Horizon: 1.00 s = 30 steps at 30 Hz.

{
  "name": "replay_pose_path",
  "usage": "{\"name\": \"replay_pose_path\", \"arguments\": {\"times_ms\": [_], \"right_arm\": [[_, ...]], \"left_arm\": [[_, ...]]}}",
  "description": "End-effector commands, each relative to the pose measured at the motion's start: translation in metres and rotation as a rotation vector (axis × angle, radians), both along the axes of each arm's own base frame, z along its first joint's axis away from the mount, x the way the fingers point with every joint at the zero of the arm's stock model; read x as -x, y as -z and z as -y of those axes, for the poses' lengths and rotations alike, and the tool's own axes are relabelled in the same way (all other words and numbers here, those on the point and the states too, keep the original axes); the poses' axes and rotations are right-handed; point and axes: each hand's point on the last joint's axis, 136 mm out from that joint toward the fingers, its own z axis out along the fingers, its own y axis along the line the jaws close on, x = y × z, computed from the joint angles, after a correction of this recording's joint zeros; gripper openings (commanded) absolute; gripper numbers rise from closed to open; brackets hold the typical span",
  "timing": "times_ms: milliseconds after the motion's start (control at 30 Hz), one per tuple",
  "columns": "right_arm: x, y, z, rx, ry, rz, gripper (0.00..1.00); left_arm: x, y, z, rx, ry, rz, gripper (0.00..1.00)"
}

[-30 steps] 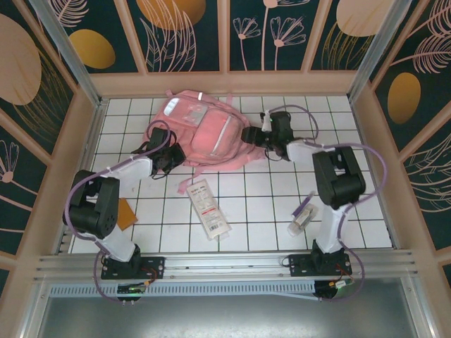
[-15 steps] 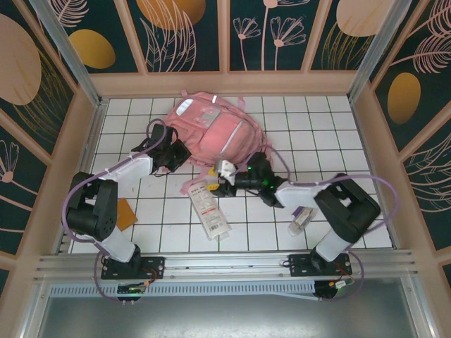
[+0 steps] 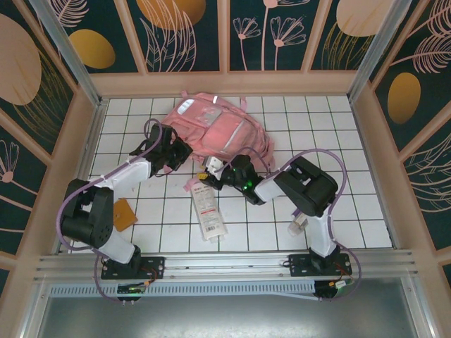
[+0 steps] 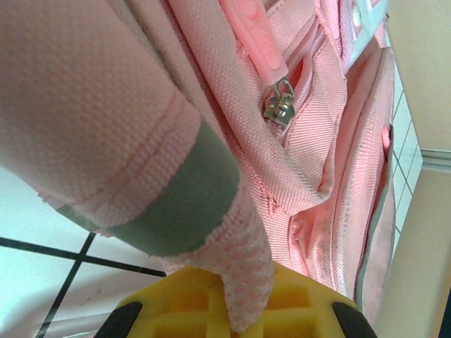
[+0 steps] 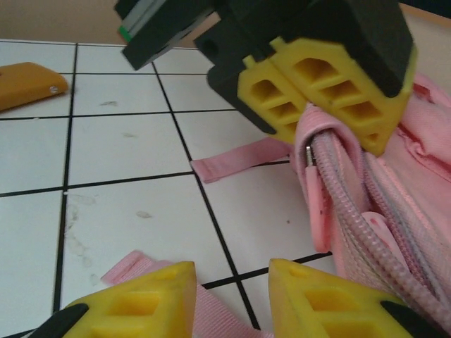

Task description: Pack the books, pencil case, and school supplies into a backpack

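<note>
Top external tells you what has just changed: a second ago your right end effector was out at the right flank of the backpack. It has since swung round to the backpack's near edge and now sits just beside the left end effector. The backpack has shifted slightly on the bench along the way. I read this as both arms now being set up to open the bag, not to load it. Nothing is packed yet. The pencil case lies on the near side of the backpack, the book is well off to its near left, and the tube is well off to its near right. In the right wrist view your left end effector is clamped on the backpack's folded rim, right where the zip runs. Your right end effector's fingers are parted a modest way with nothing between them, low over a strap trailing from the backpack's near edge. The left wrist view puts the zip pull just beyond the pinched fabric. As for pose, your left arm is stretched forward to the backpack's near-left corner. Your right arm is folded sharply, with its forearm lying low and pointing left along the backpack's near edge. The zip pull is probably what you should go for with the right one.
</note>
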Motion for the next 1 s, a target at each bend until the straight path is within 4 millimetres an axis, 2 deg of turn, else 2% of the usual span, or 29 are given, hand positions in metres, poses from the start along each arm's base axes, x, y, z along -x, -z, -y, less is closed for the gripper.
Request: {"name": "replay_pose_path", "arguments": {"times_ms": [0, 233, 400, 533, 800, 967], "right_arm": [[-0.043, -0.028, 0.004, -0.062, 0.151, 0.104, 0.36], [-0.048, -0.034, 0.011, -0.090, 0.212, 0.164, 0.41], [-0.059, -0.047, 0.028, -0.175, 0.332, 0.217, 0.48], [-0.060, -0.057, 0.030, -0.235, 0.350, 0.235, 0.51], [-0.073, -0.052, 0.046, -0.239, 0.477, 0.252, 0.51], [-0.072, -0.053, 0.041, -0.244, 0.452, 0.237, 0.51]], "left_arm": [[0.015, -0.021, 0.027, 0.109, 0.103, 0.016, 0.00], [0.014, -0.025, 0.034, 0.126, 0.129, 0.026, 0.00], [0.015, -0.020, 0.034, 0.122, 0.110, 0.005, 0.00], [0.014, -0.016, 0.033, 0.129, 0.088, -0.008, 0.00], [0.014, -0.019, 0.038, 0.162, 0.092, 0.001, 0.00], [0.018, -0.014, 0.042, 0.176, 0.102, -0.016, 0.00]]}}
